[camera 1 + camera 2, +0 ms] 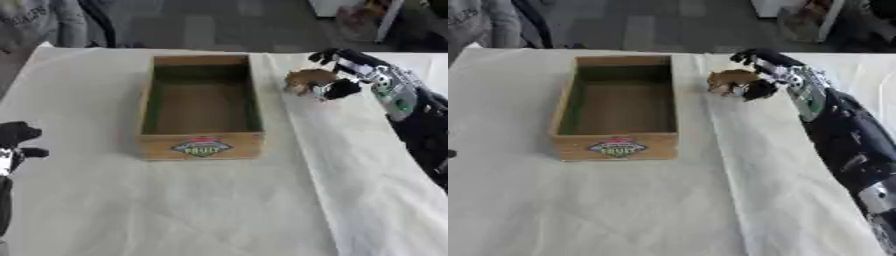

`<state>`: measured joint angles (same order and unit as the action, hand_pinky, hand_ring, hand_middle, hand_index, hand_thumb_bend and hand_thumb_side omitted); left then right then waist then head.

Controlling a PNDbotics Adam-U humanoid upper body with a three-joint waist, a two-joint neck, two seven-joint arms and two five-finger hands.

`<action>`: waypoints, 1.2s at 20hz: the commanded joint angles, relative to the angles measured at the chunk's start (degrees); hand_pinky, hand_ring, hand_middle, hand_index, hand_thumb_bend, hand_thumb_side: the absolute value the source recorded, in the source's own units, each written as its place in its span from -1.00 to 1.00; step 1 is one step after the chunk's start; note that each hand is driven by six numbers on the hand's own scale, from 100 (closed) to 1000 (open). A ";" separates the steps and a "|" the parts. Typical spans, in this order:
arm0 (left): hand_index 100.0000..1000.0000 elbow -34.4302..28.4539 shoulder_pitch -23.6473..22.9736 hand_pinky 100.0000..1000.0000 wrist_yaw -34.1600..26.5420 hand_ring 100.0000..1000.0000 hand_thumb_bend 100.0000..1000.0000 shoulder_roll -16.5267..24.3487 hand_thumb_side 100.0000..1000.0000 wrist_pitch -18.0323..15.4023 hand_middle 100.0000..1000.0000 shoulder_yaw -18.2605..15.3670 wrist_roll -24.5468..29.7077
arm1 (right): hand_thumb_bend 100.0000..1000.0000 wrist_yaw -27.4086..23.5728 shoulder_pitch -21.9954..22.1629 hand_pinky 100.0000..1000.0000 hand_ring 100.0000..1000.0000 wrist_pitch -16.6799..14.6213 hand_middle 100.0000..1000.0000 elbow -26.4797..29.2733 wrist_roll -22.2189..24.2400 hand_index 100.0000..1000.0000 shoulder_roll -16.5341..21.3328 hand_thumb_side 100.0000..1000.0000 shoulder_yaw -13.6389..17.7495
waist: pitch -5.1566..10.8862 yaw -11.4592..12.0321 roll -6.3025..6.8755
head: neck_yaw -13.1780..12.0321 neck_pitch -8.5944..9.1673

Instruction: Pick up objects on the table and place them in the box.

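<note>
A wooden box with a label on its front stands open in the middle of the white-covered table, and I see nothing inside it. Just right of the box's far corner a small brown object stands by my open right hand, whose fingers and thumb are spread beside it; it sits on the cloth. My left hand rests at the left edge of the left eye view, fingers relaxed, holding nothing.
The white cloth covers the table, with a fold running down right of the box. A person in grey stands at the far left corner. Shelving and floor lie beyond the far edge.
</note>
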<state>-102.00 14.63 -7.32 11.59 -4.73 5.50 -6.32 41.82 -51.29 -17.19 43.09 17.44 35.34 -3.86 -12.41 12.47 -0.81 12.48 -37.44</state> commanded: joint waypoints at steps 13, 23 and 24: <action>0.26 -1.16 0.65 0.02 -0.06 0.35 -0.48 0.37 0.05 0.04 0.05 -0.14 0.08 | -1.00 3.46 -0.03 -0.05 -0.10 0.43 0.00 -1.26 -5.23 0.33 0.48 -1.00 1.04 | 0.64 0.36 0.40 | 0.22 1.03; 0.26 -1.06 0.62 0.02 0.22 0.35 -0.47 0.51 0.04 -0.11 0.06 -0.42 -0.13 | -1.00 -1.06 -0.16 -0.24 -0.45 0.28 -0.35 5.82 -7.07 -0.01 2.20 -1.00 0.21 | 1.12 -0.58 -0.18 | -0.40 1.27; 0.26 -1.05 0.57 0.02 0.26 0.35 -0.46 0.57 0.04 -0.13 0.06 -0.44 -0.16 | -1.00 -2.14 -0.43 -0.25 -0.45 0.39 -0.35 7.32 -6.34 -0.01 2.58 -1.00 0.12 | 1.27 -0.67 -0.28 | -0.52 1.26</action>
<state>-102.02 14.64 -7.31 11.56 -4.75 5.48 -6.36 41.15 -50.20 -16.82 47.57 10.50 35.16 -3.91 -12.42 11.85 -1.12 12.17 -36.70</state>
